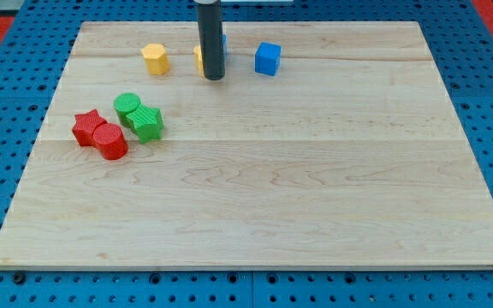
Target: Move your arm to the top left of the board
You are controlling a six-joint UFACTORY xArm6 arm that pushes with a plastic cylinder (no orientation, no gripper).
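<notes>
My dark rod comes down from the view's top centre, and my tip (214,77) rests on the wooden board (255,214) near its top edge. A yellow block (198,57) sits just behind the rod, mostly hidden, with a sliver of a blue block (223,40) showing at the rod's right side. A yellow hexagon (155,58) lies to the tip's left. A blue cube (268,58) lies to its right. The board's top left corner (88,34) is further left of the tip.
A cluster lies at the view's left: a green cylinder (127,106), a green star (146,122), a red star (87,127) and a red cylinder (109,141). The board sits on a blue pegboard (7,128).
</notes>
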